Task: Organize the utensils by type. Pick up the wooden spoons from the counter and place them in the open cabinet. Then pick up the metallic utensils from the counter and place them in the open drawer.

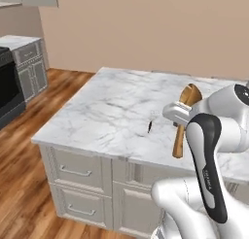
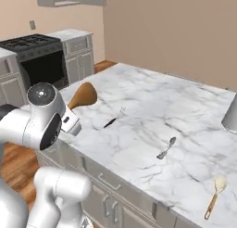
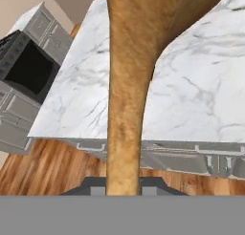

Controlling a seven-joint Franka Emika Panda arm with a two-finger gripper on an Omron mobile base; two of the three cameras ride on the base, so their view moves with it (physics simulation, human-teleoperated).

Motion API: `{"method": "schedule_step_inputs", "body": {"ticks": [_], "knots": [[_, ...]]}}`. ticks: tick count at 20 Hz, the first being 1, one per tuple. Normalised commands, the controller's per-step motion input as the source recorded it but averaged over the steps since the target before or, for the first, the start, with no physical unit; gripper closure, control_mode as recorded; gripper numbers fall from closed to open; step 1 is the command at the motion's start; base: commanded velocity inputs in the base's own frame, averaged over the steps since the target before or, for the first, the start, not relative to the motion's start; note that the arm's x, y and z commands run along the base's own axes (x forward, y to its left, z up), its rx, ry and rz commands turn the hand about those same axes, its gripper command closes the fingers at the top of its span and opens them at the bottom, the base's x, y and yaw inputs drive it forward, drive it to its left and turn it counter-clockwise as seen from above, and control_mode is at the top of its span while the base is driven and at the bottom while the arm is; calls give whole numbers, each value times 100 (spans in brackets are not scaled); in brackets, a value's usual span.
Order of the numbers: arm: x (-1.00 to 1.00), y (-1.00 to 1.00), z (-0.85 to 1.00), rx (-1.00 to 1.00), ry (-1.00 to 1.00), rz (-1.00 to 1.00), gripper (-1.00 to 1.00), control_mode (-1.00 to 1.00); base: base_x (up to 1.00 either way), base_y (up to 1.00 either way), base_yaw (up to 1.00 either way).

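my claw (image 3: 122, 188) grips the wooden spoon (image 1: 186, 117) above the counter (image 1: 112, 111); step one underway, next carry it to the open cabinet.

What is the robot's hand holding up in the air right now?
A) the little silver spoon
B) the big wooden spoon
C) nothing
B: the gripper is shut on the wooden spoon, lifted above the counter, while the little silver spoon lies flat on the marble.
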Motion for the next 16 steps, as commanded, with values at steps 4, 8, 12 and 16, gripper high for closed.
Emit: {"method": "schedule_step_inputs", "body": {"ticks": [4,8,12,16], "knots": [[0,0,0,0,0,0,100,100,11,51,48],[0,0,0,0,0,0,100,100,40,80,40],[0,0,0,0,0,0,100,100,39,88,35],[0,0,0,0,0,0,100,100,44,95,29]]}}
